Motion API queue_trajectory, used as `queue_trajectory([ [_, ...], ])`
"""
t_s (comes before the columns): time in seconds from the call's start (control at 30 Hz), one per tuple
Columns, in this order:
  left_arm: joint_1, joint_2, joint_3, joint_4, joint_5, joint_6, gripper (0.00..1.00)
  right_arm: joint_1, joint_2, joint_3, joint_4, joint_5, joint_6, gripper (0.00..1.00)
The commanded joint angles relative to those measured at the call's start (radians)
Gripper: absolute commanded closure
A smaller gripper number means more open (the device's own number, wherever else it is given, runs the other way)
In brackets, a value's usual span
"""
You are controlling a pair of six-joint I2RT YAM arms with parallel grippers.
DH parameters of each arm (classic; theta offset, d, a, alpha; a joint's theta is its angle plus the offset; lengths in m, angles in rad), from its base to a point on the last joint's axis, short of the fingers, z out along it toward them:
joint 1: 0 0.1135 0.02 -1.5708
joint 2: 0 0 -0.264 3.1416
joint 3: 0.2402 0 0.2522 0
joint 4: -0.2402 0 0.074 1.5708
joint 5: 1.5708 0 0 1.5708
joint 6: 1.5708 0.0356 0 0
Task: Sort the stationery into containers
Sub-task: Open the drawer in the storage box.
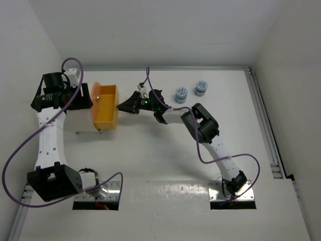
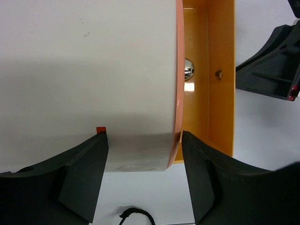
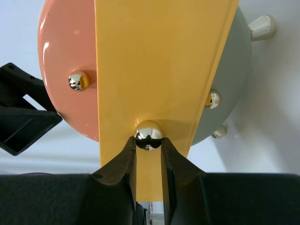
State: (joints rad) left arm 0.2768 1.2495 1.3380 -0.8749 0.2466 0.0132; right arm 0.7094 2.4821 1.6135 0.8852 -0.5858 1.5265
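The cream drum (image 1: 75, 123) lies on its side at the left, its orange round face (image 1: 94, 98) turned right. One orange drawer (image 1: 106, 108) is pulled out of the face, and no stationery shows inside it. My left gripper (image 1: 80, 103) (image 2: 144, 140) is part open across the drum (image 2: 93, 70), one finger on its cream wall and the other at the orange rim. My right gripper (image 1: 123, 106) (image 3: 148, 145) is shut on the drawer's chrome knob (image 3: 148, 135). Two round blue-and-white pieces (image 1: 181, 94) (image 1: 201, 87) stand on the table to the right. The pens and the pink-and-tan cylinder are out of view.
The drum face (image 3: 65, 56) is salmon on one side and grey on the other, and bears more chrome knobs (image 3: 78, 80). White walls close in the table at the back and on both sides. A rail (image 1: 263, 120) runs along the right edge.
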Motion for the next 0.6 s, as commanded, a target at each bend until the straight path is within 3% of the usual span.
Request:
queue_trajectory([
  [0.0, 0.016, 0.057, -0.031, -0.050, 0.016, -0.024, 0.30, -0.017, -0.054, -0.023, 0.031, -0.031, -0.005, 1.00],
  [0.23, 0.016, 0.057, -0.028, -0.052, 0.013, -0.021, 0.30, -0.024, -0.063, -0.053, 0.038, -0.040, 0.000, 1.00],
  [0.27, 0.015, 0.057, -0.030, -0.053, 0.017, -0.021, 0.30, -0.025, -0.061, -0.047, 0.023, -0.045, -0.003, 0.77],
  [0.3, 0.015, 0.056, -0.033, -0.053, 0.019, -0.021, 0.30, -0.025, -0.057, -0.038, 0.014, -0.060, -0.005, 0.63],
  [0.37, 0.015, 0.057, -0.034, -0.047, 0.022, -0.021, 0.28, -0.024, -0.048, -0.017, -0.002, -0.065, -0.006, 0.48],
  [0.4, 0.015, 0.056, -0.031, -0.047, 0.026, -0.021, 0.28, -0.022, -0.048, -0.017, -0.006, -0.063, -0.008, 0.37],
  [0.5, 0.015, 0.056, -0.019, -0.042, 0.034, -0.018, 0.28, -0.024, -0.048, -0.010, -0.022, -0.063, -0.015, 0.25],
  [0.57, 0.015, 0.054, -0.014, -0.042, 0.040, -0.018, 0.28, -0.024, -0.054, -0.014, -0.029, -0.065, -0.022, 0.24],
])
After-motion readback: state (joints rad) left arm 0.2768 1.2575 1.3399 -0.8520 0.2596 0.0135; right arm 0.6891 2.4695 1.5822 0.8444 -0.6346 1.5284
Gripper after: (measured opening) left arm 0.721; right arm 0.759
